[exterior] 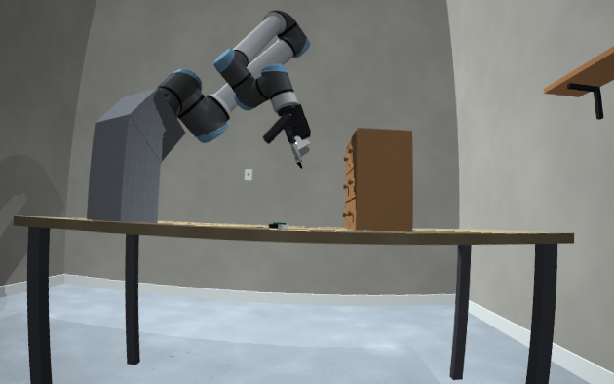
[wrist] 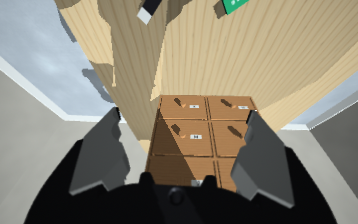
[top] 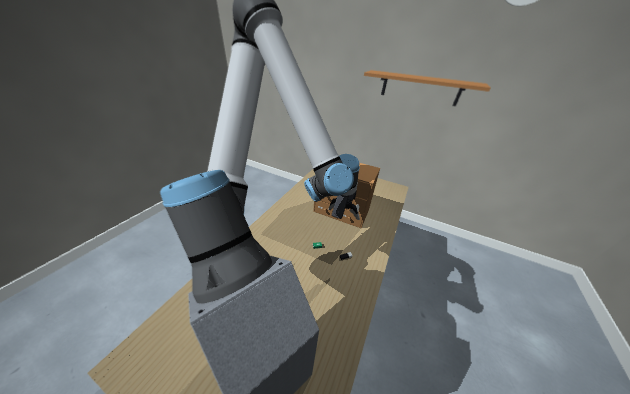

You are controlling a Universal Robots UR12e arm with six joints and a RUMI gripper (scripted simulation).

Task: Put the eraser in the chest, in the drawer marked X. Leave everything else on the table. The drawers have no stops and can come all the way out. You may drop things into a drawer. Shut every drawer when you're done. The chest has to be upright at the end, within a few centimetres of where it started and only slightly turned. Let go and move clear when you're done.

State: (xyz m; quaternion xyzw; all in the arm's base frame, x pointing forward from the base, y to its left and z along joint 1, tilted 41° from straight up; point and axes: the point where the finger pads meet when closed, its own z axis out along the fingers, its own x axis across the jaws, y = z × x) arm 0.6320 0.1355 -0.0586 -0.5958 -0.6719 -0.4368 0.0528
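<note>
The brown chest (top: 369, 198) stands upright near the far end of the table, also in the side view (exterior: 380, 179). Its front has two columns of drawers (wrist: 202, 135), all shut, each with a knob and a small white label I cannot read. My gripper (exterior: 299, 163) is open and empty, in the air in front of the chest's upper drawers, apart from it; its fingers frame the drawer fronts in the wrist view (wrist: 182, 114). A small green block (top: 318, 244) and a small black-and-white block (top: 346, 256) lie on the table between chest and robot base; which one is the eraser I cannot tell.
The two small blocks show at the top of the wrist view, the green one (wrist: 235, 5) and the black-and-white one (wrist: 149, 11). The grey robot pedestal (top: 255, 325) stands at the near end of the table. A wooden shelf (top: 427, 81) hangs on the wall.
</note>
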